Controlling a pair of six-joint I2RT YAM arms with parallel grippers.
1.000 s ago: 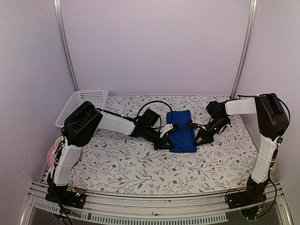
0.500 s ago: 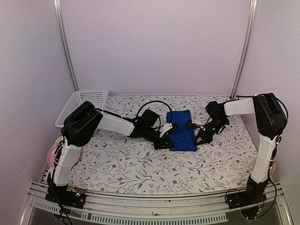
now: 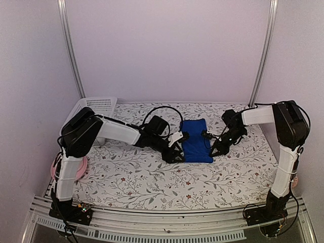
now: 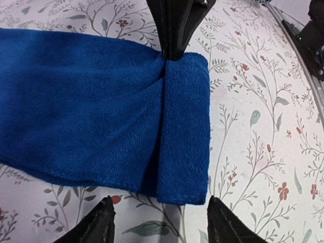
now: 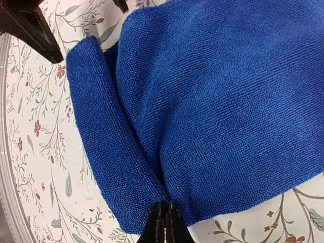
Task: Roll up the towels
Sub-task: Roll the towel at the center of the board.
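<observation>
A royal-blue towel (image 3: 196,143) lies flat in the middle of the flowered table, its near end turned over into a narrow fold (image 4: 185,126). My left gripper (image 3: 177,150) is open at the fold's left end; in the left wrist view its gripper (image 4: 159,202) straddles the fold's corner with both tips just off the cloth. On the opposite side my right gripper (image 3: 213,151) is shut on the towel's edge, pinching the cloth where the fold (image 5: 109,152) meets the flat part (image 5: 217,96). Its gripper (image 5: 166,208) shows no gap in the right wrist view.
A white slatted basket (image 3: 91,108) stands at the back left corner. Something pink (image 3: 53,171) sits by the left arm's base. Metal frame posts (image 3: 71,50) rise at both back corners, and walls close in the table on three sides.
My left gripper has opened and let go of the towel's folded end, and its arm has swung a little to the left. The right gripper stays pinched on the towel.
</observation>
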